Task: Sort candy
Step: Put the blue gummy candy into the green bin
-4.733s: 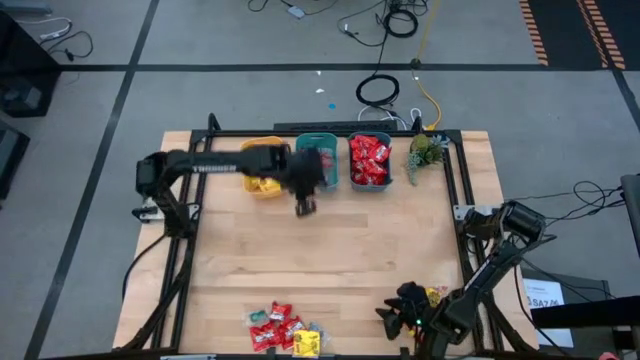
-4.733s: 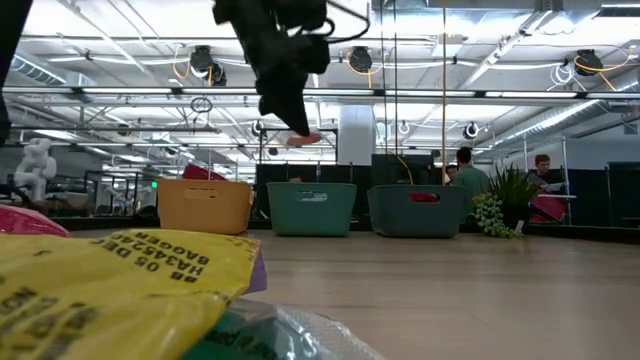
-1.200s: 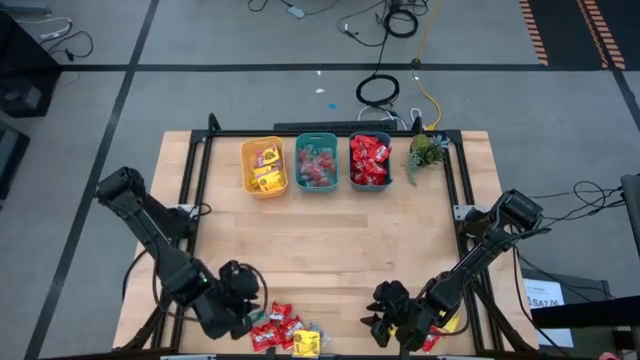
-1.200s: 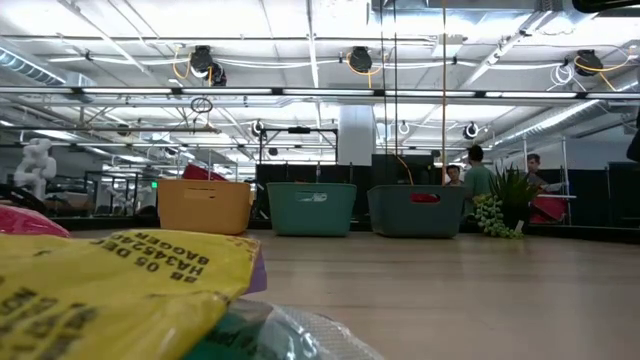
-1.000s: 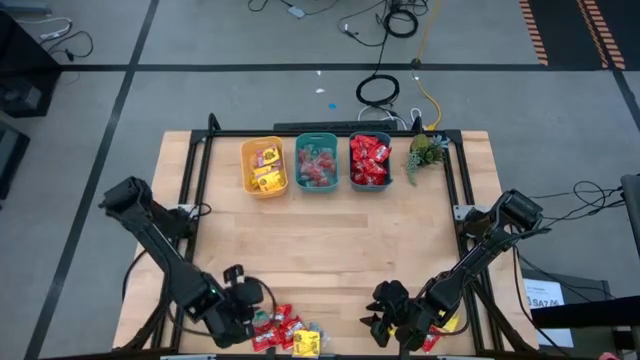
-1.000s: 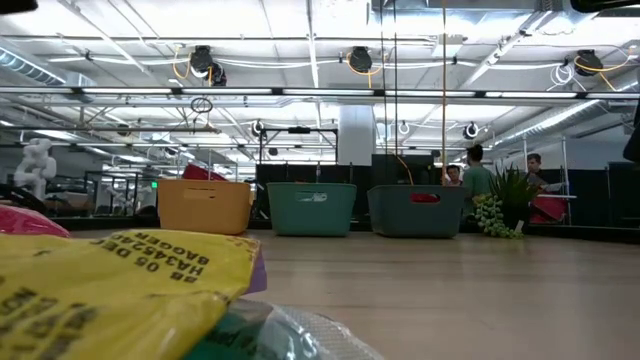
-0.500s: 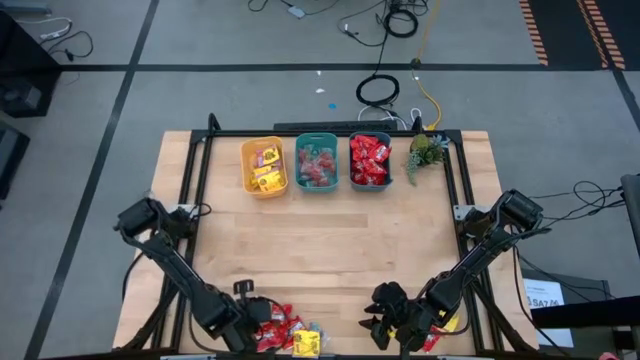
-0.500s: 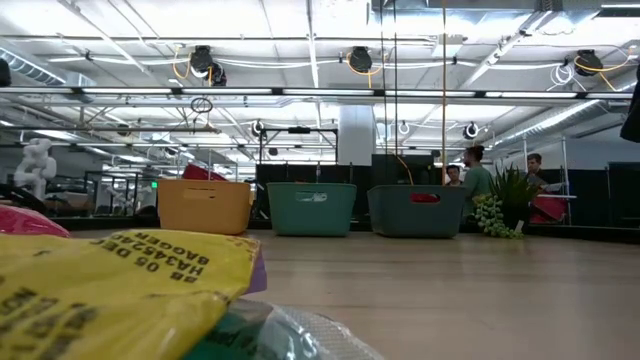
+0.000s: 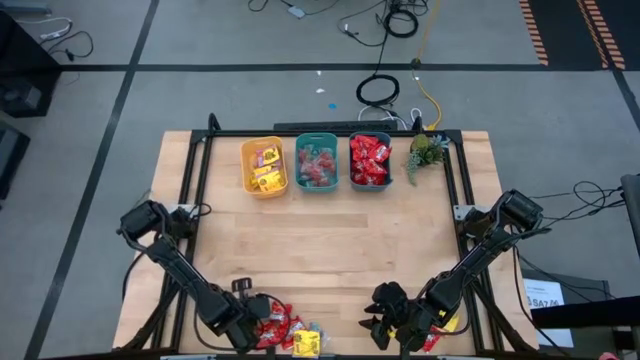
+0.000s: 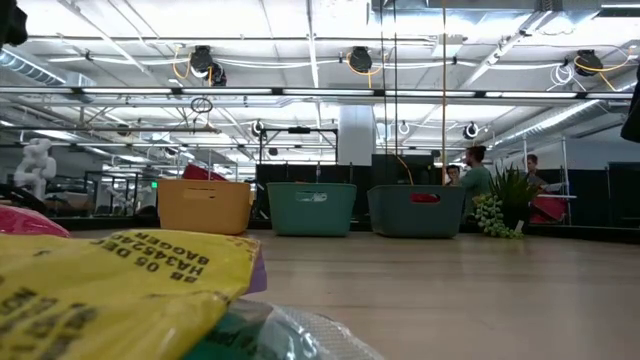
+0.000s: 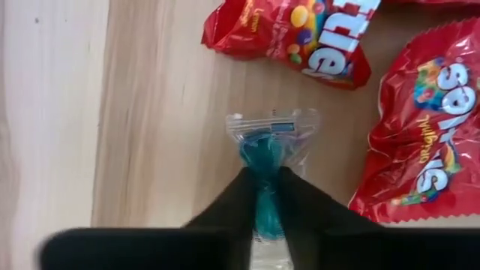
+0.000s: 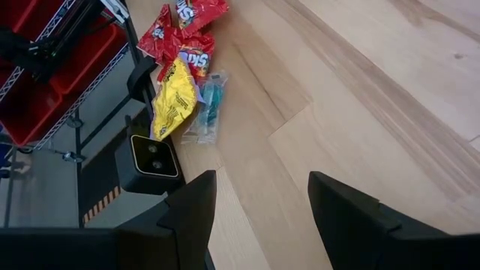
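Note:
Loose candy (image 9: pixel 287 328) lies in a small pile at the table's near edge: red packets (image 11: pixel 420 142), a yellow packet (image 12: pixel 174 97) and clear-wrapped teal pieces (image 12: pixel 208 105). My left gripper (image 9: pixel 250 315) stands over the pile's left side, pointing down, shut on one teal piece in a clear wrapper (image 11: pixel 271 142). My right gripper (image 9: pixel 385 318) waits open at the near right, with nothing between its fingers (image 12: pixel 259 217). At the far edge, a yellow bin (image 9: pixel 264 166), a teal bin (image 9: pixel 317 163) and a bin of red packets (image 9: pixel 369 161) hold candy. My left gripper pinches the teal sweet inside its clear wrapper (image 11: pixel 266 191) between its two fingers, which come from above and point down. The wrapper lies flat on the wood, its sealed end (image 11: pixel 274 120) sticking out past the fingertips.
A small green plant (image 9: pixel 425 150) stands right of the bins. A black camera block (image 12: pixel 150 154) sits at the near edge beside the pile, with the yellow packet (image 10: pixel 100 290) right in front of it. Bare wood (image 9: pixel 330 240) stretches between the pile and the bins.
My left gripper has come down toward the table's near edge onto the left side of the candy pile. The right arm has shifted slightly.

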Controlling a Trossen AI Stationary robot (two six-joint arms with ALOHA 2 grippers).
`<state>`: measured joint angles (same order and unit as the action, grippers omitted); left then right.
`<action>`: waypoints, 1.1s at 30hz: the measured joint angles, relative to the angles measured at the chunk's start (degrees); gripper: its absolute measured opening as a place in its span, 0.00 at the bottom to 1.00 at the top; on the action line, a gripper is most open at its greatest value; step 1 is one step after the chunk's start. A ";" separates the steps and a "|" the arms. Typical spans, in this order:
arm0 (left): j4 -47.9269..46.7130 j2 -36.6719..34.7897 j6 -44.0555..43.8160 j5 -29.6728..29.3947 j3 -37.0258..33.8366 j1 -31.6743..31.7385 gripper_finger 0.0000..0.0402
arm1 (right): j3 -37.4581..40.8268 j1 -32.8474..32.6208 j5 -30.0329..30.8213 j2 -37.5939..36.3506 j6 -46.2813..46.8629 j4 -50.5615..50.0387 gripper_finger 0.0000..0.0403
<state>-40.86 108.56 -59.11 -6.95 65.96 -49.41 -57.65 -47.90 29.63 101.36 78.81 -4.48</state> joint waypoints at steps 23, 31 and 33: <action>-9.99 -24.93 16.53 -9.49 -0.36 25.48 0.01 | 0.00 0.55 0.53 0.00 0.01 -0.12 0.50; 6.34 -24.13 42.80 4.75 -0.33 51.21 0.03 | 0.00 2.34 0.61 0.00 1.61 -0.50 0.50; 10.55 -23.32 46.44 8.29 -0.32 56.95 0.04 | 0.00 3.03 0.63 0.00 2.15 -0.54 0.50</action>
<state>-30.31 85.25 -12.67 1.34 65.65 7.54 -57.65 -44.87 30.26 101.36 80.95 -5.02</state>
